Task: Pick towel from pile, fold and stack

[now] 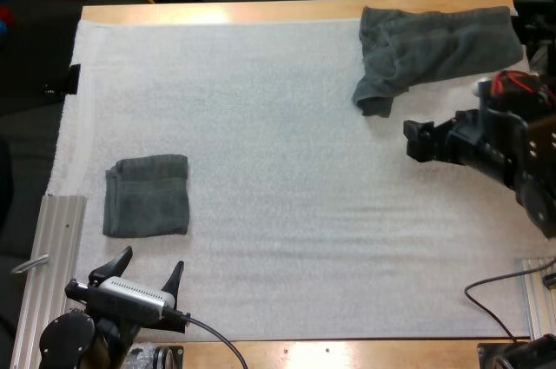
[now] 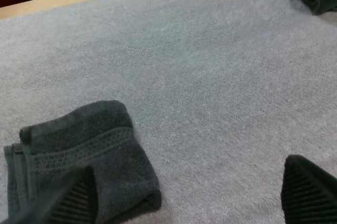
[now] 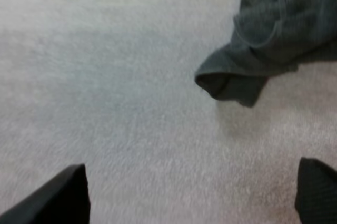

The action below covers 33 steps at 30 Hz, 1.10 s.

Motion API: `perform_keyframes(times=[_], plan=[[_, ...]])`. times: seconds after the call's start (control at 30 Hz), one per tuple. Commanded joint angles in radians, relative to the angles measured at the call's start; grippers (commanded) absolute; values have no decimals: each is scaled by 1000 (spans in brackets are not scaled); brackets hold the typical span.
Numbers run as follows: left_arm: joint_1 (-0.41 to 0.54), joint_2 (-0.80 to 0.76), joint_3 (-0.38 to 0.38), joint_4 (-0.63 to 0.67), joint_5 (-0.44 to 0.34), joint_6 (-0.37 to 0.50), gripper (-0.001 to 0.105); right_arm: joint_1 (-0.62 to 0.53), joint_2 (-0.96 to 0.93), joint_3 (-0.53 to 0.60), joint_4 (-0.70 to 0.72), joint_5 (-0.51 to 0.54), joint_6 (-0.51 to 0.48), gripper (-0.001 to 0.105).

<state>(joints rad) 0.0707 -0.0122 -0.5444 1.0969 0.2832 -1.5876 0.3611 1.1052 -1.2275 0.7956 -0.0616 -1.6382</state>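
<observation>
At the near left corner of the worktop, the left hand hovers released, its two black fingers spread wide and clear of anything. Just beyond it, near the left edge of the white mat, lies the folded towel, a neat dark grey-green square. Farther on, by the right edge, the right hand is likewise released, fingers apart over bare mat. Just past it, at the far right corner, the crumpled towel sprawls, one bunched end reaching toward the right hand without touching it.
</observation>
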Motion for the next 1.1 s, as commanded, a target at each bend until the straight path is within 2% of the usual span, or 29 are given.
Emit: perform_keyframes(times=[0.0, 0.33, 0.6, 1.07], plan=[[0, -138, -1, -13, 4, -8, 69, 0, 21, -21, -12, 20, 10, 77], [0, -138, -1, -13, 4, -8, 69, -1, 231, -168, -16, 45, 44, 77], [0, -138, -1, -13, 4, -8, 69, -1, 393, -279, -41, 182, 76, 77], [0, -138, -1, -13, 4, -8, 69, -1, 639, -380, -124, 235, 128, 77]])
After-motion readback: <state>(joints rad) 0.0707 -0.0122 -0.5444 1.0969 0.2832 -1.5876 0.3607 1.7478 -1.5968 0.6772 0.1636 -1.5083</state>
